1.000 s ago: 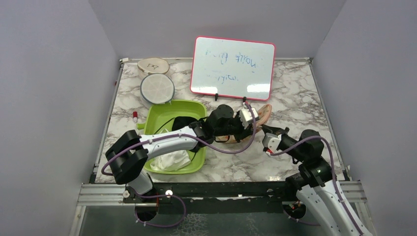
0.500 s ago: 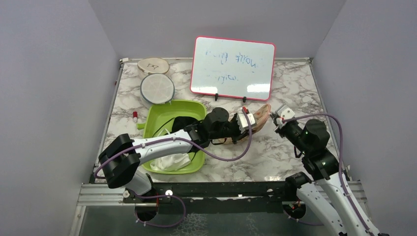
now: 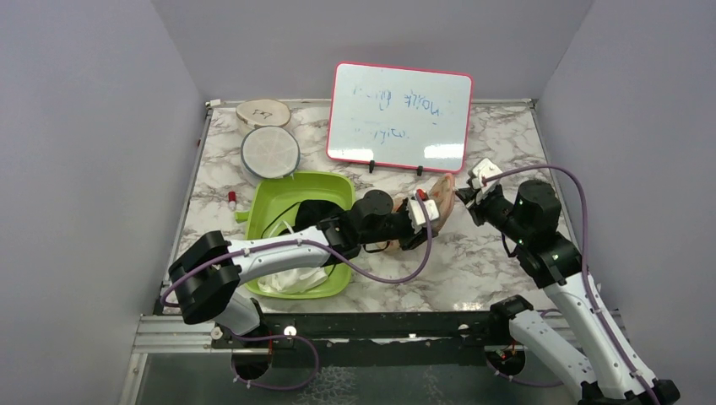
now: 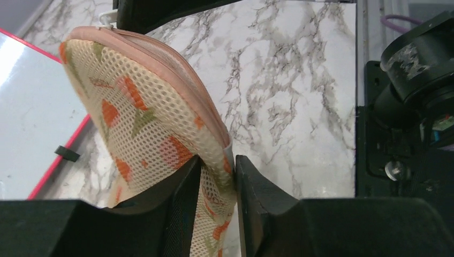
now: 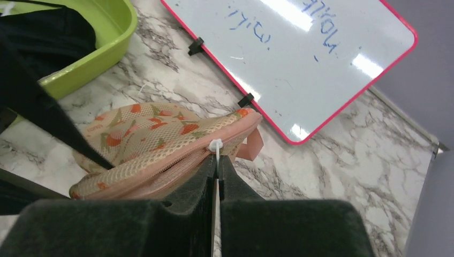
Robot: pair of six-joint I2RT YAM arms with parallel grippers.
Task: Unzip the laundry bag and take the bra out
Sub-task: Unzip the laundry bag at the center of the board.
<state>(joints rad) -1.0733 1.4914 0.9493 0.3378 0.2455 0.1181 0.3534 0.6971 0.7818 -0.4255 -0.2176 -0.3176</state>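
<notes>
Sitting at the left of the marble worktop [image 3: 507, 152], a green tub [image 3: 325, 175] is holding a black garment [image 3: 317, 209] and a white cloth [image 3: 295, 277]. Beyond it, a round white mesh disc [image 3: 269, 152] and a wooden disc [image 3: 263, 111] are lying one behind the other.

Right of the tub, the left arm is stretching across toward the middle, and the left claw [image 4: 218, 160] is standing only narrowly apart, with the near end of the laundry bag [image 4: 139, 107] sitting between its fingers and the mesh touching both.

The bag is standing up on its edge and leaning. Its long axis is running from the left claw at the near left up to the far right, and its far end is pointing at the lower right corner of the whiteboard [image 3: 398, 116]. The pink zipped seam is facing right.

At that far end, the right claw [image 5: 217, 163] is pressing fully together on the white zip pull [image 5: 216, 145].
</notes>
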